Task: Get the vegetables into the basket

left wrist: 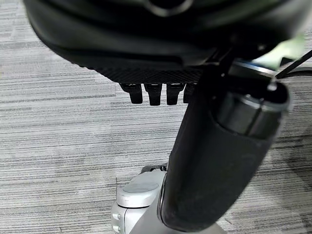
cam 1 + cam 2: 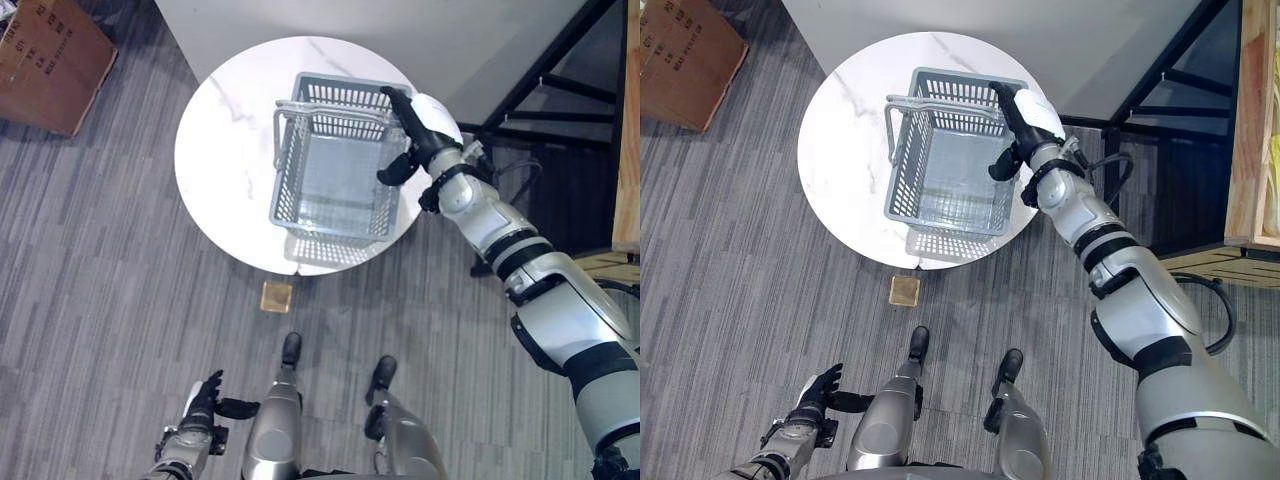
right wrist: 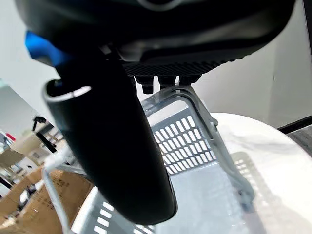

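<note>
Basket (image 2: 335,165) of grey plastic is being shown standing upright on the round white marble table (image 2: 225,150), its long axis running away from the robot, its interior apparently empty. The right hand (image 2: 412,130) is being held over the basket's right rim, the fingers extended straight along that rim toward the far corner, where the wire handles (image 2: 330,110) are lying folded across the top; the thumb is being hooked downward just inside the right wall. In the right wrist view the fingertips (image 3: 158,83) are seen at the far rim, though contact cannot be confirmed; the hand is being read as spread, nothing being pinched. The left hand (image 2: 205,400) is being held low beside the robot's legs, well apart from the table, its fingers relaxed and empty, with carpet beyond them in the left wrist view.

No vegetables are being shown on the table, in the basket or in either hand, so their direction from the hands cannot be told. A small tan square object (image 2: 276,296) is lying on the carpet just short of the table's near edge, between the two hands; what it is cannot be told. A cardboard box (image 2: 50,60) is standing on the floor well to the left.

The right hand is being judged the nearer to the basket; loading is judged not yet begun.
</note>
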